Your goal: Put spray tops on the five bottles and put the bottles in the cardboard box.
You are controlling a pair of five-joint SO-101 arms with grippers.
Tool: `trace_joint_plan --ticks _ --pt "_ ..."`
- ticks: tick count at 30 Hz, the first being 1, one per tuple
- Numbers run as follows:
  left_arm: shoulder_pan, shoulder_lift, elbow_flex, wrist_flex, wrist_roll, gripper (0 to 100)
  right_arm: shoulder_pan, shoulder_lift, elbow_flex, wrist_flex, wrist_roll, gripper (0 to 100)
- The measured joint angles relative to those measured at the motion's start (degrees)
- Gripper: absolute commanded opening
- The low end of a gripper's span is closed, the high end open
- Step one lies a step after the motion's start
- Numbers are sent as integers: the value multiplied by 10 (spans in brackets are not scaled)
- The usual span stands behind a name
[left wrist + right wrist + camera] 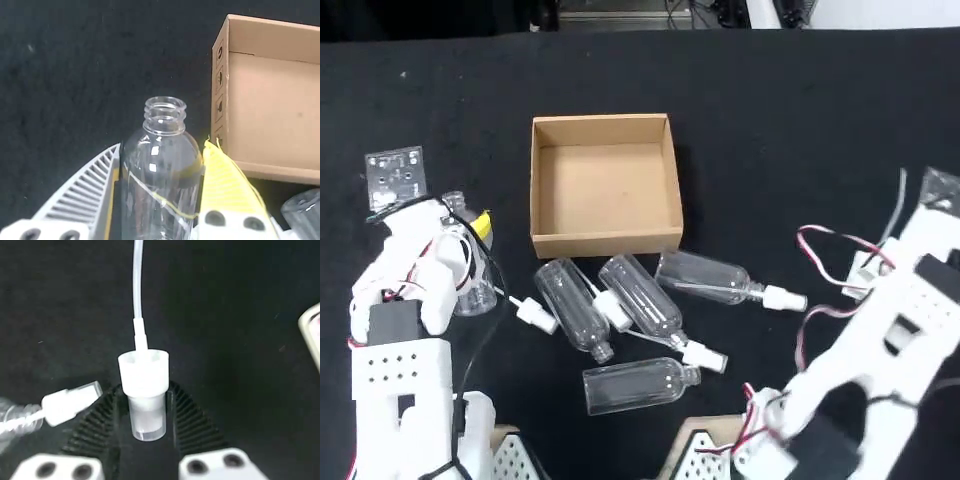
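closest in, the right gripper (145,390) is pinched tight on a spray top (144,371), its dip tube pointing away, apparently ready to feed into a neck. the left gripper (162,146) is clamped around an uncapped bottle (161,170), held roughly upright off to one side of the cardboard box (605,242), likely to present its mouth. between the arms, four other bottles (638,386) lie on the table (800,120). the box sits just beyond them.
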Motion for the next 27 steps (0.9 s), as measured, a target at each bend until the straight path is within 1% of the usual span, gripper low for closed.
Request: trace_joint_plan --ticks 4,7,10,12,16,19,22,24,25,27 --pt "0 0 14 0 40 105 23 121 -14 -19 -99 30" --pt "0 0 25 0 59 105 26 177 -47 -16 -156 153" --pt "0 0 25 0 61 105 15 189 -77 25 -171 274" --pt "0 0 25 0 61 105 -4 189 -100 65 -171 327" --pt "0 0 34 0 61 105 -43 189 -158 143 -161 342" --pt "0 0 38 0 61 105 -53 189 -200 185 -111 340" --pt "0 0 38 0 61 105 -53 191 -230 205 -30 340" --pt "0 0 38 0 61 105 -53 193 -236 208 62 340" --pt "0 0 38 0 61 105 -52 193 -236 208 121 340" --pt "0 0 38 0 61 105 -42 193 -236 208 264 340"
